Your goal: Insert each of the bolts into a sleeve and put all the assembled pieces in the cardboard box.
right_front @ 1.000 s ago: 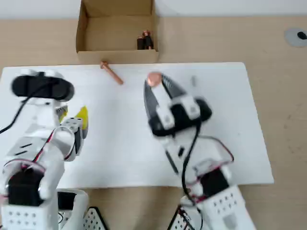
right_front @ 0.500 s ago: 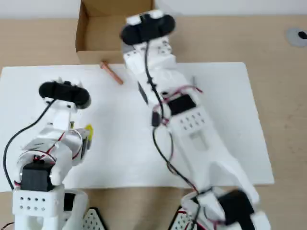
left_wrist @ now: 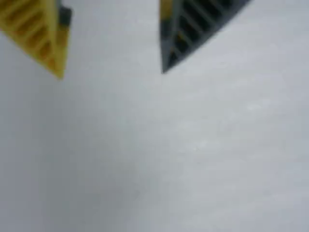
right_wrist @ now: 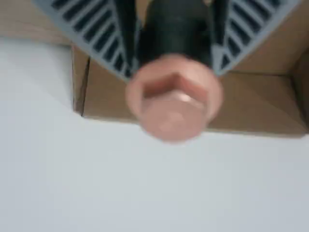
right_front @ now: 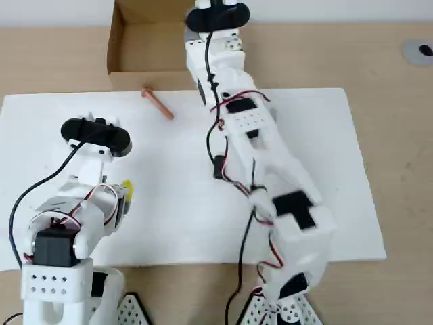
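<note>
Obs. 1: right pincer (right_wrist: 176,34) is closed on the black sleeve (right_wrist: 178,21), with a finger pressed to each side. The copper bolt (right_wrist: 174,99) is seated in the sleeve. Its hex head faces the wrist camera with the sleeve behind it, so the long axis runs roughly along that line of sight. The piece is held at the front wall of the cardboard box (right_wrist: 251,108).

Obs. 2: left pincer (left_wrist: 111,70) is wide open and holds nothing. It is over the white sheet (left_wrist: 193,159), well apart from the box.

Obs. 3: loose bolt (right_front: 157,103) lies on the sheet just in front of the box, head toward the box wall, shank slanting away.
</note>
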Motion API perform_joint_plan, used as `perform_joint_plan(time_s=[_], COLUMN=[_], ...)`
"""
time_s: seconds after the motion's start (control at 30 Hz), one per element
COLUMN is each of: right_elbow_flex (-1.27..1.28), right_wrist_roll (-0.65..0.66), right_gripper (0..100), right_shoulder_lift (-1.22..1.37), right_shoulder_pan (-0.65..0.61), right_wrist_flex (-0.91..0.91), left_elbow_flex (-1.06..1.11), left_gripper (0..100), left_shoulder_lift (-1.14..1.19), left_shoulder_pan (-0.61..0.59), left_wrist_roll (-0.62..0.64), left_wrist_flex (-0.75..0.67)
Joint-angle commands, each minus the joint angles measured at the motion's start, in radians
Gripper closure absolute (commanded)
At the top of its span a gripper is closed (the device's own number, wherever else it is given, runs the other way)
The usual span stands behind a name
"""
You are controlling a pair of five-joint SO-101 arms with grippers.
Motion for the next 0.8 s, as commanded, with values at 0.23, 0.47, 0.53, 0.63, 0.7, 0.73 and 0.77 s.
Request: perform_joint_plan(time_s=[0.23, 0.47, 0.53, 0.63, 0.7, 0.73, 0.77], right_elbow_flex=[-0.476, -0.702, -0.745, -0.789, -0.809, -0.819, -0.825], right_wrist_roll=[-0.008, -0.006, -0.006, 0.021, 0.058, 0.072, 0.084], right_gripper=[98.9, 98.9, 98.9, 98.9, 98.9, 98.9, 98.8], right_shoulder_lift=[0.366, 0.527, 0.565, 0.616, 0.648, 0.662, 0.673], right_shoulder_pan=[0.015, 0.051, 0.051, 0.048, 0.044, 0.039, 0.036], right_wrist_flex=[0.006, 0.129, 0.161, 0.21, 0.236, 0.247, 0.258], left_elbow_flex=[0.0, 0.063, 0.071, 0.071, 0.064, 0.063, 0.063], left_gripper=[86, 86, 86, 86, 86, 86, 86], left_shoulder_lift=[-0.001, -0.001, -0.001, -0.001, -0.001, -0.001, -0.001], left_shoulder_pan=[-0.012, -0.014, -0.014, -0.014, -0.014, -0.014, -0.014], left_wrist_roll=[-0.011, -0.006, -0.005, -0.005, -0.005, -0.005, -0.005], left_wrist_flex=[-0.012, -0.009, -0.009, -0.009, 0.002, 0.008, 0.009])
